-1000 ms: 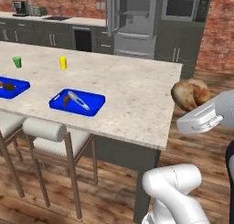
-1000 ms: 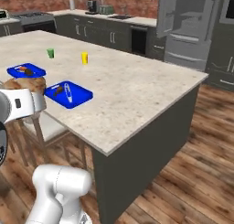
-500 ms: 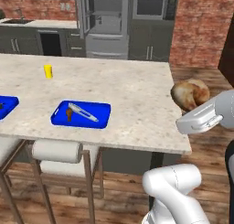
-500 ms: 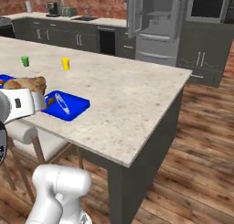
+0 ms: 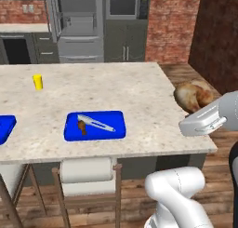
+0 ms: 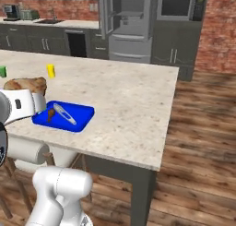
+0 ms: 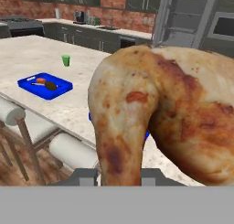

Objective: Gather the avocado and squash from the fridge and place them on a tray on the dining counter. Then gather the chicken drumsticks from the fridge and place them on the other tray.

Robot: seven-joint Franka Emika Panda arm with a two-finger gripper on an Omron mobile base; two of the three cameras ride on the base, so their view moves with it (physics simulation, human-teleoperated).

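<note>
My pincer (image 7: 119, 179) tips sit on either side of the drumstick (image 7: 160, 113), which blocks most of the nearer tray (image 7: 145, 135) beyond it. On the far tray (image 7: 45, 88), two items are too small to name.

Golden-brown mottled chicken drumstick (image 7: 160, 113); bright blue tray (image 5: 95, 125); beige speckled surface (image 5: 116, 97); yellow cup (image 5: 37, 82); green cup (image 7: 66, 60).
</note>
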